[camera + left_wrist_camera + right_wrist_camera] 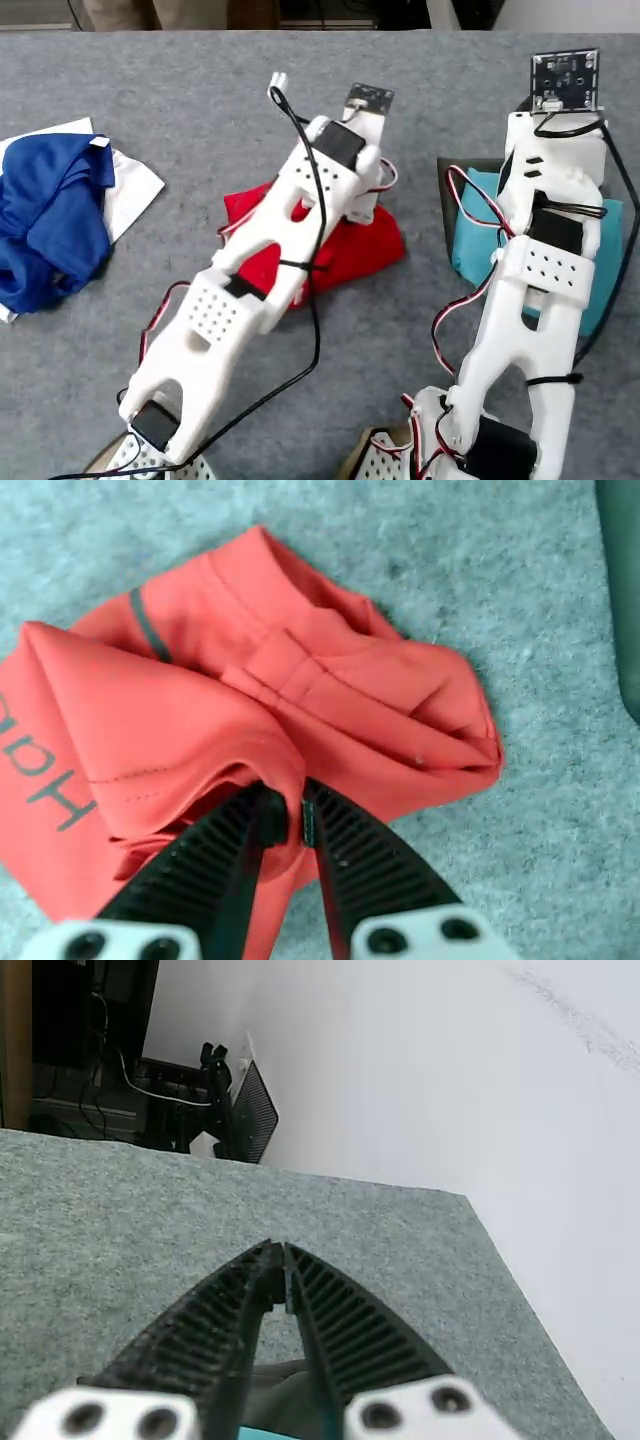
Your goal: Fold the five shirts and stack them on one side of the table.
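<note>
Red shirt first, since it lies nearest the arm bases, bunched and rumpled on the grey table about midway across. My left gripper is clenched on it: the two black ribbed fingers meet at their tips with a raised fold of the red cloth pinched between them. From the high view the left arm stretches out over that shirt and hides much of it. On the right side of the table a teal shirt lies flat and folded, on top of something dark whose corner shows past its edge; I cannot tell what that dark piece is. The right arm reaches over this stack, and my right gripper hangs above it, squeezed closed with nothing between its fingers. Over on the left side a blue shirt is heaped loosely on a white shirt, well apart from the red one. Past the table's far edge the right wrist view shows a white wall and some dark cabling.
</note>
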You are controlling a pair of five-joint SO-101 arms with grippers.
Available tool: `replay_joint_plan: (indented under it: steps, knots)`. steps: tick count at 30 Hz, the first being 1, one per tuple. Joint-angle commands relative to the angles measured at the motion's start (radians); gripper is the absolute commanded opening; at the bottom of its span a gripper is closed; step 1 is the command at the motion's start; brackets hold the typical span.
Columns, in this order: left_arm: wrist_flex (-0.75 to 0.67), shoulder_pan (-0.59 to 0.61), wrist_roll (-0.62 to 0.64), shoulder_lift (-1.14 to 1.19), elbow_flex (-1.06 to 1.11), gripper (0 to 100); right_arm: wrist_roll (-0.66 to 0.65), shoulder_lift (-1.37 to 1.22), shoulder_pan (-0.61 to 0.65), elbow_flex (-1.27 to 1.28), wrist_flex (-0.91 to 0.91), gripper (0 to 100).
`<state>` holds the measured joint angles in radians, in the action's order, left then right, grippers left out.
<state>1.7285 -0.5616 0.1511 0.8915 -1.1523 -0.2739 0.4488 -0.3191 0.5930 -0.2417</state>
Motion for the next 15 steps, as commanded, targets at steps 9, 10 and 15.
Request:
replay_joint_plan:
  steps: [9,10,15]
  knots:
    - [0.018,-0.003,0.199,0.05,-0.146,17,0.003,0.042,-0.01,-0.058,0.025,0.9]
    - [0.023,0.0,0.232,0.048,-0.147,22,0.003,0.042,-0.01,-0.058,0.025,0.9]
    - [0.032,0.081,0.267,0.007,-0.238,24,0.002,0.042,0.013,-0.054,0.02,0.9]
